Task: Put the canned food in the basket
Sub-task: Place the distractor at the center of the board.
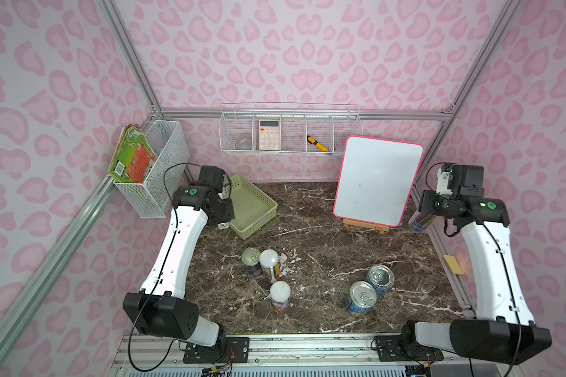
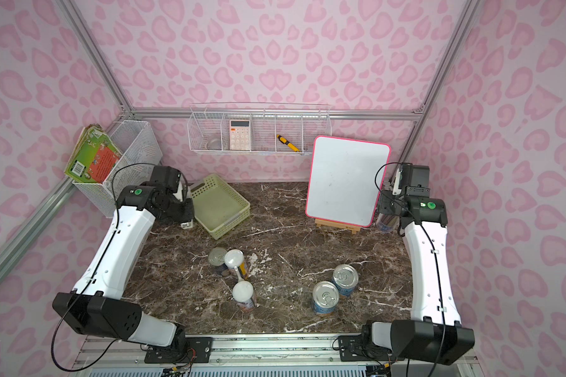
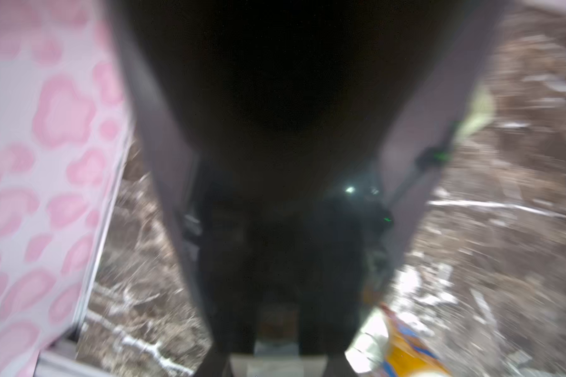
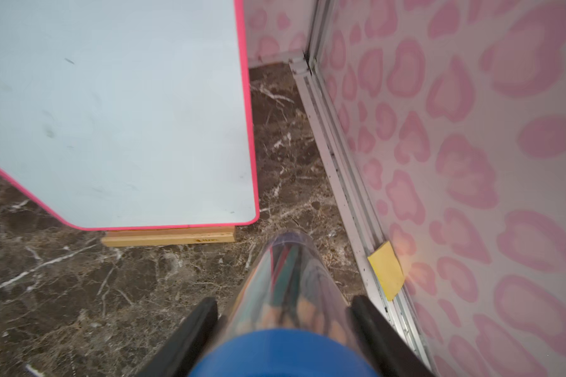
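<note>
Over on the left, the left gripper (image 1: 223, 225) hung folded beside the empty basket (image 1: 259, 225), its jaws too blurred to call. Five cans (image 1: 280, 291) stood mid-table, none loaded. Far right, the right gripper (image 4: 285, 303) pinched the pencil tube (image 4: 288, 261), seemingly clearing clutter.

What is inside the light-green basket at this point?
The basket shows only its bare floor; no can is seen in it. All five cans stand outside on the table. The left arm covers the basket's side nearest it, so that strip is unseen.
</note>
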Tool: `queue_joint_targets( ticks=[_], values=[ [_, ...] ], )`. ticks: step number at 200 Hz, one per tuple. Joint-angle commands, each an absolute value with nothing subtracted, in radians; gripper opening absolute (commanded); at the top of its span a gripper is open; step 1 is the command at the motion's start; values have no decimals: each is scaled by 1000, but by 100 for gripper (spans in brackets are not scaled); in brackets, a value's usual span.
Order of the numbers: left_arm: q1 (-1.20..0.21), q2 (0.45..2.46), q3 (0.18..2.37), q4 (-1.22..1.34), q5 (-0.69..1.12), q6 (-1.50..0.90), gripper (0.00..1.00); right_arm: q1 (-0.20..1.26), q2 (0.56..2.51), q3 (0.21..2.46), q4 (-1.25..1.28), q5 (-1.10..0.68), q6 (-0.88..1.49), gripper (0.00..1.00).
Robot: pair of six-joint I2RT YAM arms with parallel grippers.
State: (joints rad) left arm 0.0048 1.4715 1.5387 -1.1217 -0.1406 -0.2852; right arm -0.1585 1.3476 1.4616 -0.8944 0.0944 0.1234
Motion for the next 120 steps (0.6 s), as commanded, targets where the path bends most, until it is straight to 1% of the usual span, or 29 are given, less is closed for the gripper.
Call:
queue_joint_targets(
  ticks=[1,18,41,81,96,106,120],
  values=[
    [95,1455,1415,-958,-67,-296,3,-224,1350,1371,-738,62,147,49],
    [143,1509,1369,-948,-88,-329,0,-261,1382,1289,-686,57,147,49],
    [177,1611,1308,-904,-108,-353,0,-280,1419,1234,-634,30,149,49],
    [219,1789,1258,-815,-128,-402,0,-281,1494,1268,-654,15,153,51],
    [219,1854,1261,-816,-154,-397,0,-281,1487,1244,-635,13,162,54],
    [219,1877,1261,-813,-152,-395,0,-281,1475,1219,-617,1,165,59],
    [219,1884,1242,-788,-145,-402,10,-281,1468,1190,-597,-3,162,67]
  ],
)
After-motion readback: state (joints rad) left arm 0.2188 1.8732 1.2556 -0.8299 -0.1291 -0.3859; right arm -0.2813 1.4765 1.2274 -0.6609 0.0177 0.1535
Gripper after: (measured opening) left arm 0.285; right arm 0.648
